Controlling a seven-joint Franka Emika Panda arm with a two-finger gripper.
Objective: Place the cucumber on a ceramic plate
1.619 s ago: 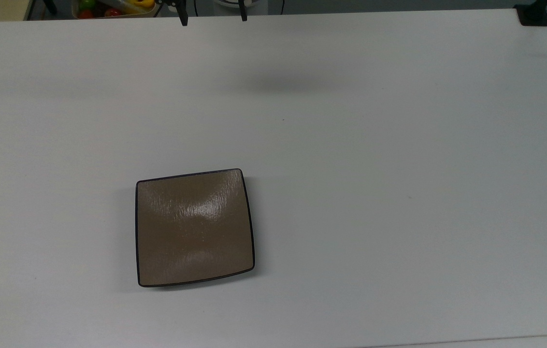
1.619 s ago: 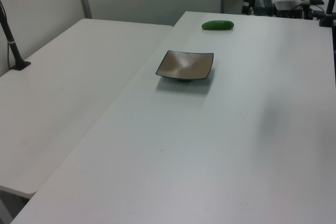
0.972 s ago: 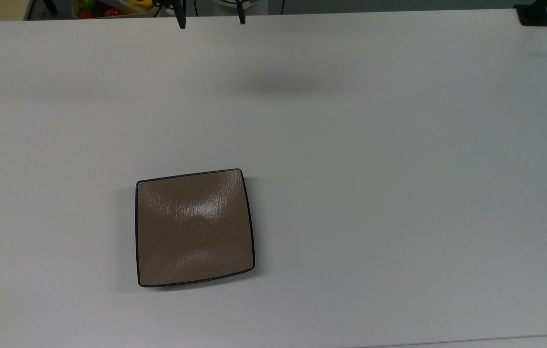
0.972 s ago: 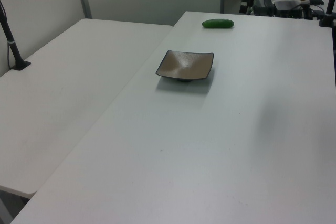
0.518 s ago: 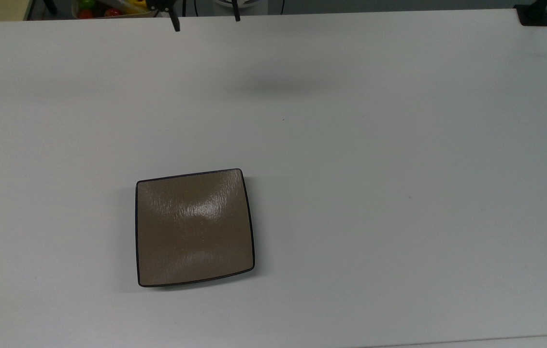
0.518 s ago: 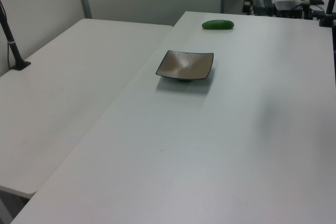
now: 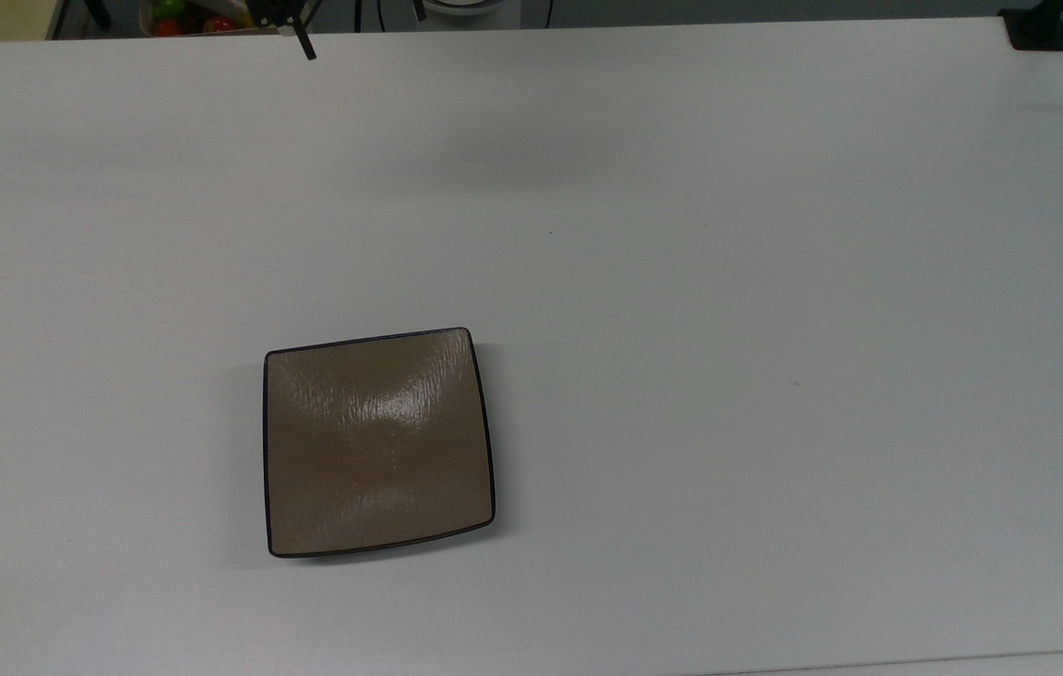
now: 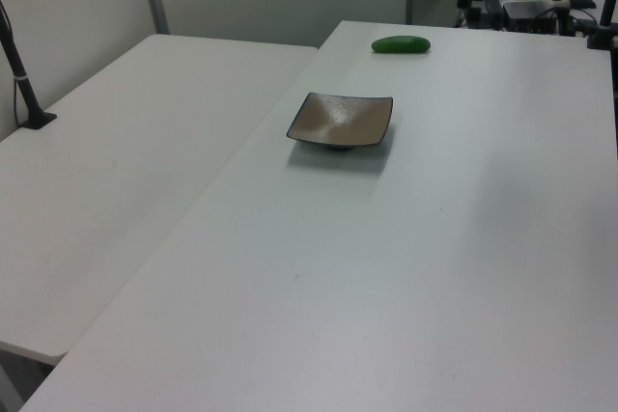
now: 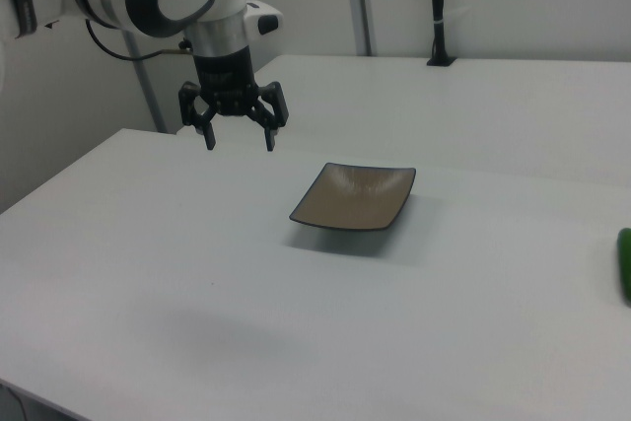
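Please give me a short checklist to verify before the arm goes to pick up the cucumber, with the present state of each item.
1. Gripper open and empty: ok.
2. Cucumber lying free on the table, nothing touching it: ok.
3. Plate empty and ready to receive: ok.
4. Plate apart from the cucumber, so the grasp will not disturb it: ok.
5. Gripper above the cucumber: not ok; it hangs over bare table, away from it.
6. Cucumber within reach: cannot tell.
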